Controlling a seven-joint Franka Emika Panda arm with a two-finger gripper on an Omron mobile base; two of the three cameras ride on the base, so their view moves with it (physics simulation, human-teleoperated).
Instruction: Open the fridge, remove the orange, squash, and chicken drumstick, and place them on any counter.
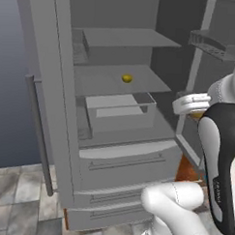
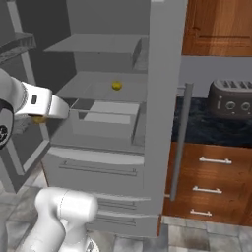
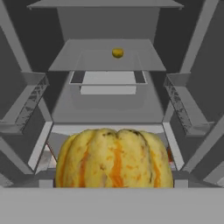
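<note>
While the fridge stands open, one squash (striped) shows.

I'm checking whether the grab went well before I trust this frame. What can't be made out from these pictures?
- The fingers: in the hand view only their tips show on either side of the squash, so a firm grip cannot be confirmed.
- The squash's lower part: cut off at the bottom of the hand view.
- The small yellow ball on the fridge shelf: too small to identify.
- The chicken drumstick: cannot be made out in the fridge.
</note>
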